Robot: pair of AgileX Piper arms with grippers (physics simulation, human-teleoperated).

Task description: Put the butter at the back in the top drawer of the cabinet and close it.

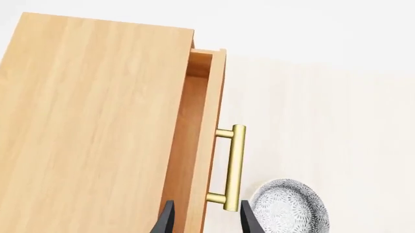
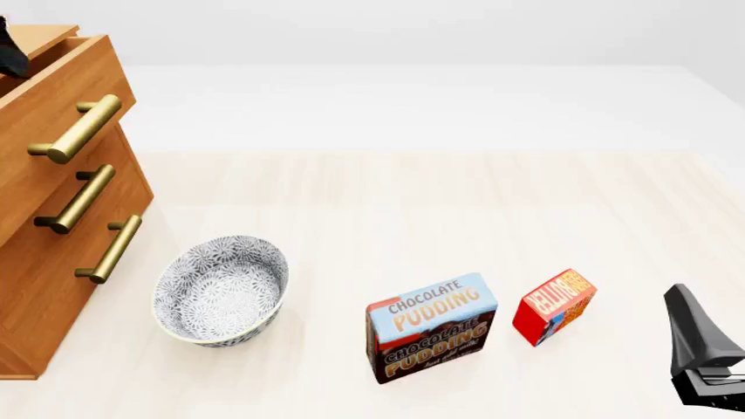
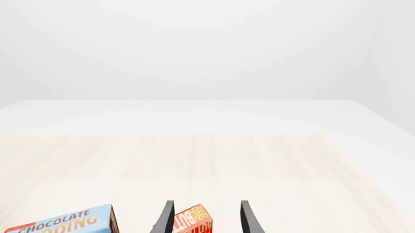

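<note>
The butter (image 2: 554, 305), a small red box, lies on the table to the right of the pudding box. In the right wrist view the butter (image 3: 193, 222) shows between the fingers of my right gripper (image 3: 207, 218), which is open. From the front, the right gripper (image 2: 686, 319) hangs to the right of the butter, apart from it. The cabinet (image 2: 47, 262) stands at the far left with its top drawer (image 2: 52, 96) pulled out a little. My left gripper (image 1: 207, 218) is open above the drawer front, near one end of the brass handle (image 1: 230, 167).
A patterned grey bowl (image 2: 222, 288) sits just right of the cabinet. The chocolate pudding box (image 2: 431, 327) stands between bowl and butter. The two lower drawers (image 2: 82, 227) are shut. A dark part of the left arm (image 2: 10, 52) shows at the cabinet's top.
</note>
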